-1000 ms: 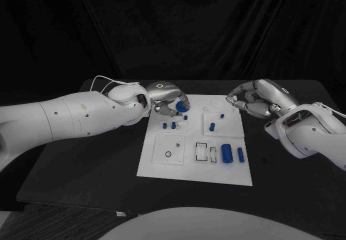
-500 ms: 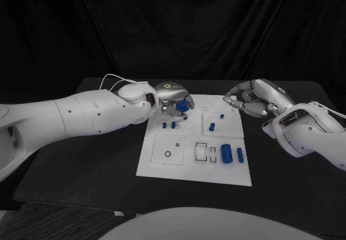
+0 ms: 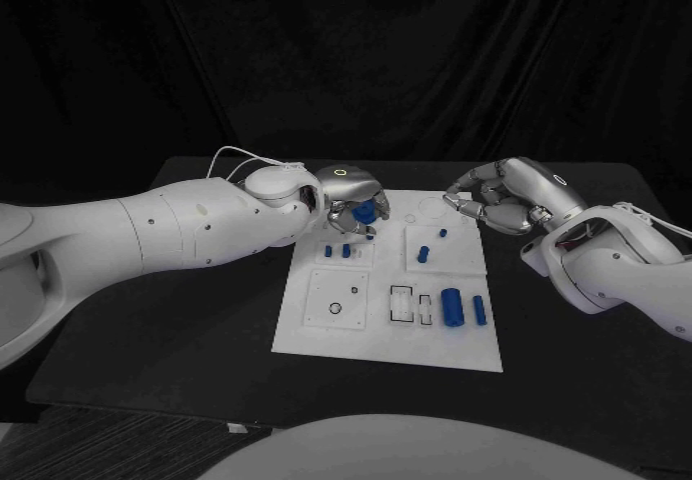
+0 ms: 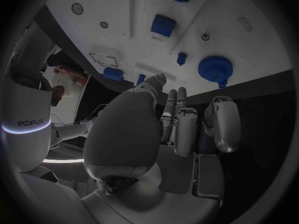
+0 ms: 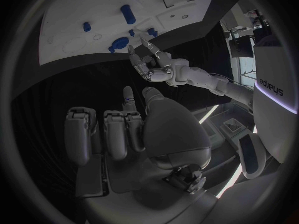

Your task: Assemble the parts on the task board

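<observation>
Your left hand (image 3: 351,200) is still hovering over the task board's (image 3: 389,345) far-left corner, barely shifted since half a second ago, with the blue gear part (image 3: 365,213) at its fingers; whether they are gripping it, you cannot tell. Your right hand (image 3: 505,198) is staying curled, holding nothing, above the worktop (image 3: 188,330).

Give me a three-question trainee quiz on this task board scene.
1. True or false: the right hand holds a blue part.
2. Which hand is by the round blue part at the far end of the task board? A. left hand B. right hand
3. Fill in: the two long blue cylinders lie nearer the ___ arm.
Key: 1 false; 2 A; 3 right.
</observation>
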Robot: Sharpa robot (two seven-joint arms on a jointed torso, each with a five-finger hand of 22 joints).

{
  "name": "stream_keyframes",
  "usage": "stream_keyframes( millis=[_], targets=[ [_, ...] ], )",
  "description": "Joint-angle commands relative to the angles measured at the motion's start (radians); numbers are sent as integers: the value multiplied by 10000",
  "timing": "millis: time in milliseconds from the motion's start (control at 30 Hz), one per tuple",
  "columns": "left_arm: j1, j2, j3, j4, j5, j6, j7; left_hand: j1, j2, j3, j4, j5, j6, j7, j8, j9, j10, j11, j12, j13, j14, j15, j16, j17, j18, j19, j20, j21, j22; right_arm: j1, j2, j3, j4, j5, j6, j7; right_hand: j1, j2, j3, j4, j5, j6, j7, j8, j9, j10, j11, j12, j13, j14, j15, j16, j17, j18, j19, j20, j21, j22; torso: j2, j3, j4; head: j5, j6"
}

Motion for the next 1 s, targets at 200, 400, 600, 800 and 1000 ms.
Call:
stream_keyframes(
  millis=[200,400,600,800,1000],
  targets=[
    [-88,151,9,-246,-48,360,-253,-159,9,657,-89,-42,166,3,-23,-132,88,41,191,-160,398,47,90,934,272,-5,81,4,1829,2,42,8,-44,-58,-15,-150,168,-159,333,59,62,34,-34,-203,141,888,-44,-57,2244,985,-66,-61,2255,81,553,-25,-110,2427,5,-20,19,-7,0],
    [-198,232,9,-430,-48,464,-330,-328,-36,629,-50,-170,140,24,-81,-215,113,67,169,-233,371,71,50,866,280,-28,99,-51,1815,-4,63,7,-65,-58,-16,-138,169,-159,335,59,63,33,-34,-204,141,895,-44,-39,2260,984,-66,-62,2252,81,552,-26,-112,2426,-4,-21,14,-19,0],
    [-258,295,9,-553,-48,497,-370,-367,-27,657,-70,-175,8,-31,-124,-311,151,76,162,-287,361,83,37,842,286,-42,111,-86,1807,-6,71,7,-68,-58,-11,-139,169,-159,335,59,63,33,-34,-204,141,895,-44,-39,2260,984,-66,-62,2252,81,552,-26,-112,2426,-2,-20,13,-22,0],
    [-297,361,9,-638,-48,533,-370,-373,18,707,-94,-137,31,-90,-90,-355,246,75,190,-313,351,86,25,818,288,-48,118,-102,1805,-8,100,7,-78,-58,-8,-132,172,-160,338,58,68,30,-35,-207,140,906,-45,-15,2280,988,-67,-54,2265,79,557,-27,-105,2429,-5,-23,14,-10,0],
    [-340,436,9,-774,-48,514,-363,-361,47,771,-149,-97,188,-127,-30,-376,338,49,213,-346,327,75,-9,759,297,-64,116,-142,1796,-10,106,7,-81,-58,-3,-133,176,-160,343,58,73,27,-35,-209,140,912,-46,-4,2289,986,-68,-60,2256,80,557,-28,-107,2428,-6,-22,16,-30,0]
  ],
)
